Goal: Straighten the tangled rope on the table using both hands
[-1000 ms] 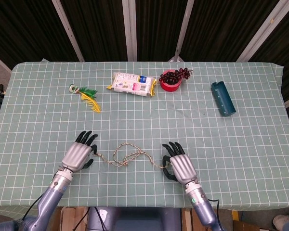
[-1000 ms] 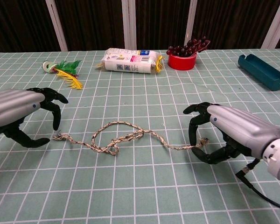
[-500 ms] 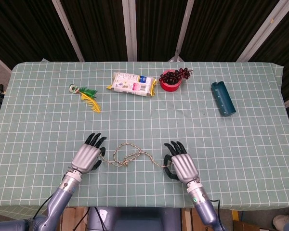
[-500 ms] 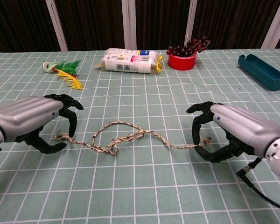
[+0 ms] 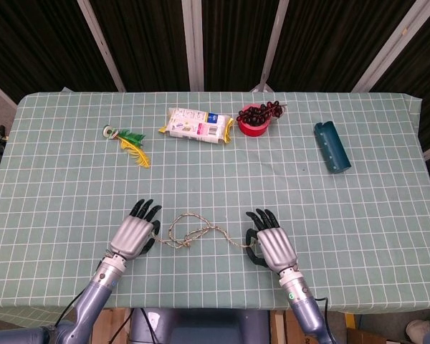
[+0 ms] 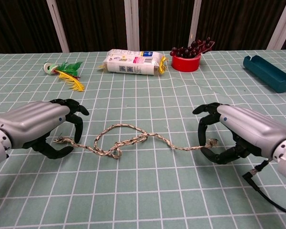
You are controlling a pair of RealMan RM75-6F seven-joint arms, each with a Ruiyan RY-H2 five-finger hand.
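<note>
A beige braided rope (image 6: 128, 140) lies on the green checked cloth with a loose loop and knot at its middle; the head view shows the rope (image 5: 193, 233) between both hands. My left hand (image 6: 33, 126) arches over the frayed left end, fingers spread and curved, thumb underneath, with a gap around the rope. My left hand (image 5: 132, 233) lies palm down there. My right hand (image 6: 243, 131) curls over the right end and pinches it between thumb and a finger, the frayed tip sticking up inside the hand. My right hand (image 5: 271, 244) hides that end from above.
Along the far side lie a green and yellow feather toy (image 5: 129, 140), a white packet (image 5: 197, 124), a red bowl of dark grapes (image 5: 256, 118) and a teal tray (image 5: 332, 147). The near table edge runs close behind both wrists.
My left hand has slid right and now arches over the rope's left end. My right hand has shifted slightly right, and the rope's right end went with it.
</note>
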